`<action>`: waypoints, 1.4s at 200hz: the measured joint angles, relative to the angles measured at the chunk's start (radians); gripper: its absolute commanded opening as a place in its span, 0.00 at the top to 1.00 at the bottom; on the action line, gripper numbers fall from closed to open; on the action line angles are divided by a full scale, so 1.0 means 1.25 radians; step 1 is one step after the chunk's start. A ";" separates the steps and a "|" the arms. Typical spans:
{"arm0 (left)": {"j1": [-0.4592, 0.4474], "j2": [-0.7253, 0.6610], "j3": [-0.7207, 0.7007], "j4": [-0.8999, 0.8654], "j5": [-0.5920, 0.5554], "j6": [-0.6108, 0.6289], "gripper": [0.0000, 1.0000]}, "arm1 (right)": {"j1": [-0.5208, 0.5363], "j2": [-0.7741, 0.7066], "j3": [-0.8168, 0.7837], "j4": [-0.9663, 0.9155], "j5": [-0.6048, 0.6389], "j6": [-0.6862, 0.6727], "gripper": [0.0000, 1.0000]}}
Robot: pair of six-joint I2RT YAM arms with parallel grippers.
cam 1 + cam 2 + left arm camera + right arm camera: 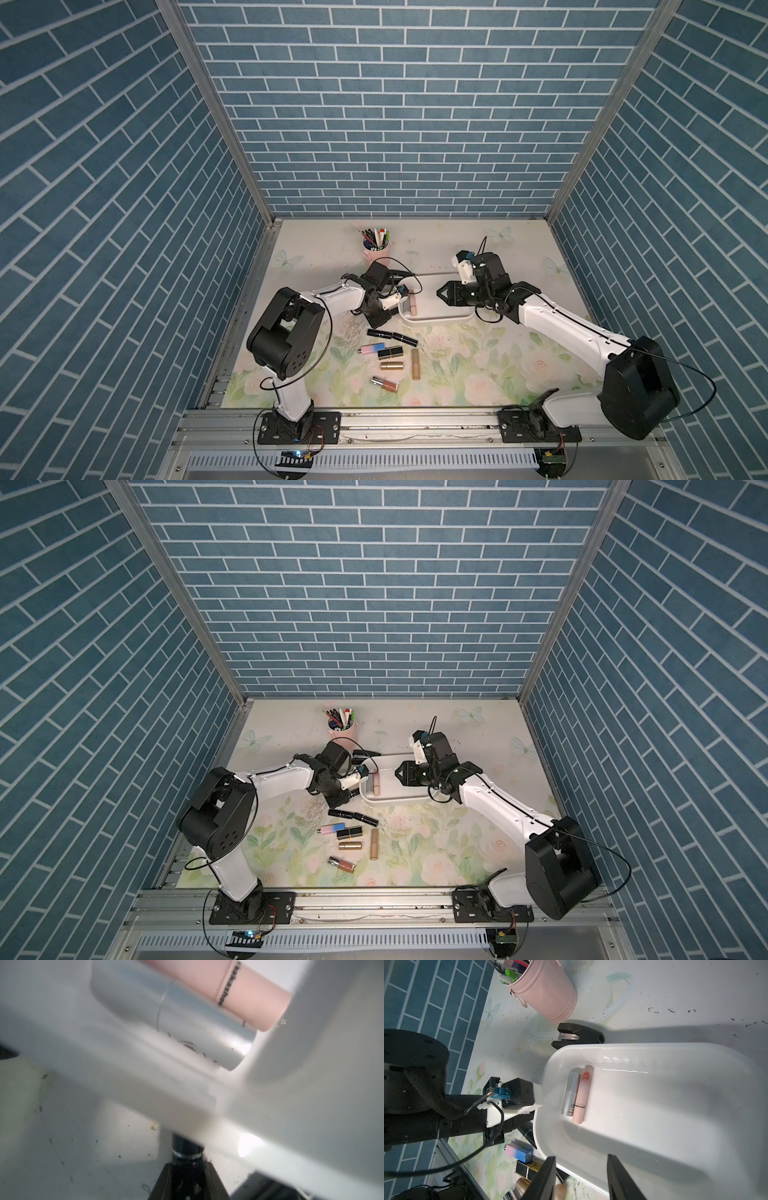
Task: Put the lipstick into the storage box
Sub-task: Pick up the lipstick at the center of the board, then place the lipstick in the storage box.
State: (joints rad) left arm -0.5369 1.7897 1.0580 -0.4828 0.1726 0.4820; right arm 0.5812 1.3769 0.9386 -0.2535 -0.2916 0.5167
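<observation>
The storage box (436,319) (399,799) (654,1047) is a shallow white tray at mid-table. A silver lipstick (571,1093) (197,1028) and a pink lipstick (582,1097) (413,304) lie side by side at its left end. My left gripper (187,1167) (376,322) sits low, just outside that end. It is shut on a black lipstick (187,1147) (527,1129) with a silver ring, which points under the box rim. My right gripper (581,1157) (439,294) hovers over the middle of the box, open, with nothing between its fingers.
Several loose lipsticks lie in front of the box: two more black ones (407,339), pink-blue (371,348), black-gold (390,352), gold (392,365), beige (415,364), rose (384,383). A pink pen cup (376,249) and a black stapler (579,1035) stand behind the box.
</observation>
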 measured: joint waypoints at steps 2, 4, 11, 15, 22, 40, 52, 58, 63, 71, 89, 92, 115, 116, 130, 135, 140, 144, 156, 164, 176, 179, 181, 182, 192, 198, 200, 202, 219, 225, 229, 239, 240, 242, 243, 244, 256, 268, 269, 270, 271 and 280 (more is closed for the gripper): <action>0.000 0.000 0.000 0.000 -0.001 0.000 0.89 | 0.000 0.000 0.000 0.000 0.000 0.000 0.55; 0.001 0.000 0.000 0.000 -0.002 -0.001 0.89 | 0.000 0.000 0.000 0.000 0.000 0.000 0.55; 0.003 -0.002 0.000 0.000 -0.009 -0.005 0.89 | 0.000 0.000 0.000 0.000 0.000 0.000 0.55; 0.005 -0.004 0.000 0.000 -0.013 -0.006 0.89 | 0.000 0.000 0.000 0.000 0.000 0.000 0.55; 0.010 -0.009 0.000 0.000 -0.019 -0.013 0.89 | 0.000 0.000 0.000 0.000 0.000 0.000 0.55; 0.026 -0.037 0.000 0.000 -0.030 -0.026 0.89 | 0.000 0.001 0.001 0.001 -0.001 0.000 0.55; 0.035 -0.066 -0.001 0.001 -0.035 -0.037 0.89 | 0.000 0.003 0.002 0.002 -0.002 0.000 0.55; 0.041 -0.085 -0.002 0.001 -0.038 -0.044 0.89 | 0.000 0.005 0.003 0.003 -0.002 0.000 0.55; 0.045 -0.098 -0.002 0.002 -0.039 -0.047 0.89 | 0.000 0.006 0.005 0.003 -0.003 0.000 0.55; 0.052 -0.124 -0.004 0.003 -0.040 -0.057 0.89 | 0.000 0.010 0.010 0.003 -0.005 0.000 0.55; 0.074 -0.183 -0.008 0.007 -0.036 -0.079 0.89 | 0.000 0.014 0.021 0.007 -0.013 0.000 0.55; 0.078 -0.193 -0.008 0.006 -0.034 -0.081 0.89 | 0.000 0.015 0.024 0.007 -0.015 0.000 0.55; 0.114 -0.273 -0.008 0.009 0.005 -0.115 0.89 | -0.005 0.018 0.042 0.026 -0.042 0.001 0.54; 0.116 -0.275 -0.008 0.010 0.007 -0.116 0.89 | -0.006 0.018 0.043 0.028 -0.044 0.001 0.54; 0.135 -0.328 -0.008 0.020 0.049 -0.145 0.89 | -0.015 0.020 0.051 0.054 -0.076 0.003 0.52; 0.140 -0.347 -0.008 0.027 0.065 -0.157 0.89 | -0.018 0.021 0.052 0.069 -0.092 0.008 0.50; 0.144 -0.364 -0.008 0.034 0.081 -0.171 0.89 | -0.021 0.021 0.052 0.084 -0.108 0.012 0.48; 0.148 -0.378 -0.008 0.043 0.097 -0.182 0.89 | -0.023 0.021 0.052 0.099 -0.122 0.015 0.47; 0.152 -0.417 -0.013 0.079 0.147 -0.224 0.89 | -0.027 0.021 0.052 0.143 -0.163 0.029 0.42; 0.152 -0.439 -0.021 0.109 0.184 -0.255 0.89 | -0.029 0.021 0.052 0.180 -0.193 0.041 0.40; 0.152 -0.467 -0.039 0.163 0.240 -0.312 0.89 | -0.031 0.021 0.052 0.234 -0.233 0.059 0.38; 0.152 -0.473 -0.045 0.176 0.254 -0.327 0.89 | -0.031 0.021 0.052 0.249 -0.243 0.066 0.37; 0.152 -0.476 -0.049 0.187 0.263 -0.336 0.89 | -0.031 0.021 0.052 0.258 -0.250 0.069 0.37; 0.152 -0.478 -0.052 0.193 0.268 -0.342 0.89 | -0.031 0.021 0.052 0.261 -0.252 0.070 0.37; 0.152 -0.489 -0.072 0.234 0.306 -0.389 0.89 | -0.031 0.020 0.052 0.305 -0.283 0.086 0.35; 0.152 -0.491 -0.082 0.255 0.324 -0.415 0.89 | -0.031 0.020 0.052 0.332 -0.299 0.095 0.35; 0.152 -0.492 -0.086 0.263 0.331 -0.423 0.89 | -0.031 0.020 0.052 0.342 -0.305 0.099 0.34; 0.152 -0.493 -0.089 0.271 0.337 -0.432 0.90 | -0.031 0.020 0.052 0.348 -0.309 0.101 0.34; 0.149 -0.495 -0.116 0.325 0.376 -0.498 0.90 | -0.030 0.020 0.052 0.417 -0.348 0.125 0.32; 0.146 -0.497 -0.125 0.344 0.388 -0.521 0.89 | -0.029 0.020 0.052 0.436 -0.359 0.131 0.32; 0.144 -0.497 -0.130 0.354 0.394 -0.532 0.89 | -0.028 0.020 0.052 0.447 -0.366 0.135 0.32; 0.135 -0.500 -0.139 0.377 0.407 -0.562 0.89 | -0.025 0.020 0.052 0.475 -0.381 0.144 0.32; 0.134 -0.500 -0.139 0.379 0.408 -0.564 0.89 | -0.025 0.020 0.052 0.477 -0.382 0.145 0.32; 0.132 -0.500 -0.140 0.383 0.410 -0.569 0.89 | -0.024 0.020 0.052 0.482 -0.385 0.147 0.32; 0.131 -0.500 -0.140 0.385 0.411 -0.571 0.89 | -0.024 0.020 0.052 0.484 -0.385 0.147 0.32; 0.129 -0.501 -0.141 0.387 0.413 -0.574 0.89 | -0.024 0.020 0.052 0.486 -0.386 0.148 0.32; 0.115 -0.503 -0.142 0.411 0.423 -0.597 0.89 | -0.020 0.020 0.052 0.508 -0.398 0.154 0.32; 0.101 -0.506 -0.142 0.433 0.430 -0.615 0.89 | -0.014 0.020 0.052 0.525 -0.405 0.157 0.32; 0.100 -0.506 -0.142 0.434 0.430 -0.616 0.89 | -0.013 0.020 0.052 0.526 -0.406 0.157 0.32; 0.099 -0.506 -0.142 0.434 0.431 -0.617 0.89 | -0.013 0.020 0.052 0.527 -0.407 0.157 0.32; 0.098 -0.506 -0.142 0.437 0.432 -0.619 0.89 | -0.013 0.020 0.052 0.528 -0.407 0.157 0.32; 0.091 -0.506 -0.142 0.450 0.436 -0.629 0.89 | -0.007 0.021 0.053 0.537 -0.413 0.162 0.32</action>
State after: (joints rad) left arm -0.4229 1.1576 0.8806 0.0792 0.7174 -0.3038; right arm 0.5728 1.4029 1.0054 0.4171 -0.8078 0.7189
